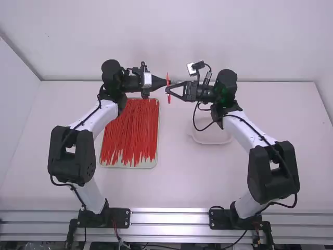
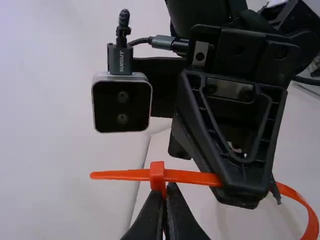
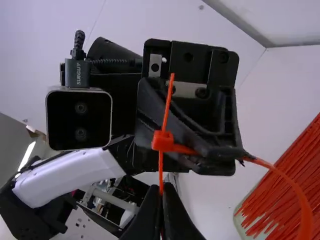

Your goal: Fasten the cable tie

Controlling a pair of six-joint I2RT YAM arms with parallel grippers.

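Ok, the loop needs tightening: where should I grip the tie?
I'd take the tie by the bare tail past the head, coming from the side opposite the left gripper: it juts straight and free, while the left gripper holds at the head.

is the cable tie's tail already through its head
Yes, on the cable tie the tail sticks out past the head, leaving a loop.

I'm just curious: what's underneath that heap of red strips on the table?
A pale flat tray with rounded corners; its rim shows around the red cable ties. Its middle is covered by them.
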